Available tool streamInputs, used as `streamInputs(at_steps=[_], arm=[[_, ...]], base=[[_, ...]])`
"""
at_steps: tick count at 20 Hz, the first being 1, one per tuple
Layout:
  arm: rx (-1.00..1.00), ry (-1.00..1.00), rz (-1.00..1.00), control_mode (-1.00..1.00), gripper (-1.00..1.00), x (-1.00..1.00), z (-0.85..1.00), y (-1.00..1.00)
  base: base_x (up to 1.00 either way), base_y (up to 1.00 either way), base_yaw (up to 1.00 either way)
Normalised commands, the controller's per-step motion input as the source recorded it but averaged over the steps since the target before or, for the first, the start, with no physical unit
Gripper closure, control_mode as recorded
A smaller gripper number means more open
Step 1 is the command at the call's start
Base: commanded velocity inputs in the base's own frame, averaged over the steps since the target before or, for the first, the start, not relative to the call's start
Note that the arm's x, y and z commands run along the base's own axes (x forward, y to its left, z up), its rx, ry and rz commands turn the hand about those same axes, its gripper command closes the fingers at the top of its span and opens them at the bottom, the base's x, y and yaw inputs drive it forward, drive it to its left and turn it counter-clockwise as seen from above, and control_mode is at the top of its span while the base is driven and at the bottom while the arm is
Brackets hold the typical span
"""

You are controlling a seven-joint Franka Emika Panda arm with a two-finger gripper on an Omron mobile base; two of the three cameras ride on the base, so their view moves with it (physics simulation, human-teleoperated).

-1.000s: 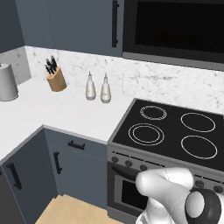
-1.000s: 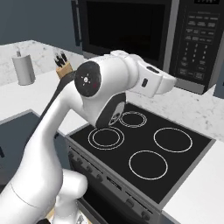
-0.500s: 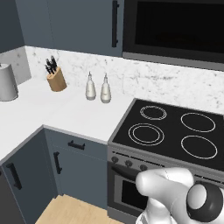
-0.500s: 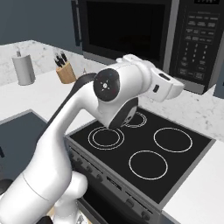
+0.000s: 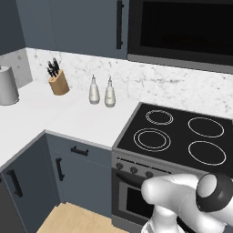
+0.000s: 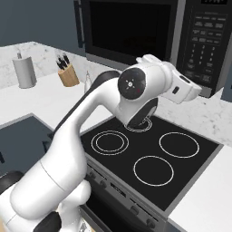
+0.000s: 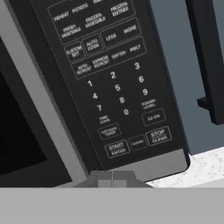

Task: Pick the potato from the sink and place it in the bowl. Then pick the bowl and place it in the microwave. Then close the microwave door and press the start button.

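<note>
Nearing the end: microwave door (image 6: 127, 31) shut, only START button (image 7: 116, 148) left to press (claw (image 7: 112, 178) state untellable).

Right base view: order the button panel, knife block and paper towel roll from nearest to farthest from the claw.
From the claw:
1. Button panel, just above and ahead of it, at the right end of the microwave.
2. Knife block, well off to the left on the counter.
3. Paper towel roll, farther left still, near the picture's edge.
</note>
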Motion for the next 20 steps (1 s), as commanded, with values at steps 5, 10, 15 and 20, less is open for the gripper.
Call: streamInputs(at_steps=[5,10,15,20], arm=[[0.04,0.0,0.0,-1.0,1.0,0.16,-0.16,-0.23],[0.02,0.0,0.0,-1.0,1.0,0.25,-0.13,-0.05],[0.02,0.0,0.0,-1.0,1.0,0.23,-0.04,-0.05],[0.03,0.0,0.0,-1.0,1.0,0.21,-0.08,-0.13]], base=[[0.0,0.0,0.0],[0.0,0.0,0.0],[0.0,0.0,0.0],[0.0,0.0,0.0]])
